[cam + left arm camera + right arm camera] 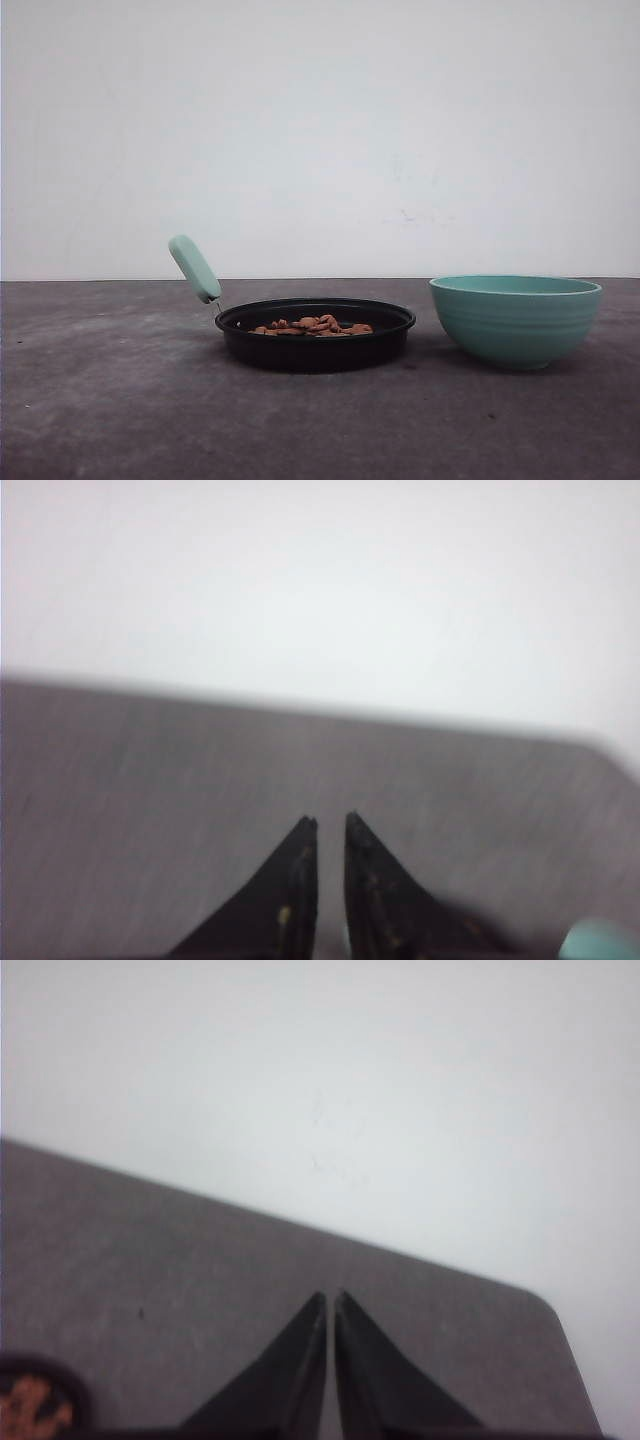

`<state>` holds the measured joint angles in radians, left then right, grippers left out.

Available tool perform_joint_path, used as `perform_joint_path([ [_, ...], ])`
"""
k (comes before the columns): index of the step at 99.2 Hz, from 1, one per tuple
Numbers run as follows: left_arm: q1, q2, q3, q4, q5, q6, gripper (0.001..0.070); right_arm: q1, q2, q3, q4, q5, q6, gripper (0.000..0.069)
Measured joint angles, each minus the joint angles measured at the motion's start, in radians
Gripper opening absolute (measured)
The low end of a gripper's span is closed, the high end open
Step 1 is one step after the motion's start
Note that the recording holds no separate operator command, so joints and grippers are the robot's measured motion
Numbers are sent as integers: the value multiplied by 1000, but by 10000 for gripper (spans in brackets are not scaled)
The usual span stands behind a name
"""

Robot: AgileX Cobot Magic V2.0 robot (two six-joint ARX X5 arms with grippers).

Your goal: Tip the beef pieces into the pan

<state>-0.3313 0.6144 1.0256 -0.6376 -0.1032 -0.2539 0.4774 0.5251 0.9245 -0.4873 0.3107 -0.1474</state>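
resting beef in pan, pour looks complete

item: beef pieces point(314, 326) heaped inside the pan point(315, 347), centre of the table point(100, 400); teal bowl point(516, 320) just right, upright. left gripper point(330, 822) and right gripper point(331, 1296) both nearly closed, holding nothing. judged step: finished; next move calls for little beyond keeping clear. no readable labels.
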Motion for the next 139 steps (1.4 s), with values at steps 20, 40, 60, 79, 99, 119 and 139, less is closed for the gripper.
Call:
perform_joint_path([
  [20, 0, -13, -5, -156, -1, 3, 23, 0, -34, 0, -47, 3, -6, 12],
  [40, 0, -21, -5, -191, -2, 3, 23, 0, -35, 0, -28, 4, -6, 12],
  [60, 0, -19, -5, -191, -2, 3, 23, 0, -35, 0, -28, 3, -6, 12],
  [79, 0, -19, -5, -191, -2, 3, 23, 0, -35, 0, -28, 3, -6, 12],
  [99, 0, -19, -5, -191, -2, 3, 23, -43, -84, -2, -79, 2, -7, 12],
  [119, 0, -19, -5, -190, -2, 3, 23, -159, -254, -48, -258, 3, -10, 12],
  [139, 0, -19, -5, -190, -2, 3, 23, -274, -417, -322, -188, 1, 6, 12],
])
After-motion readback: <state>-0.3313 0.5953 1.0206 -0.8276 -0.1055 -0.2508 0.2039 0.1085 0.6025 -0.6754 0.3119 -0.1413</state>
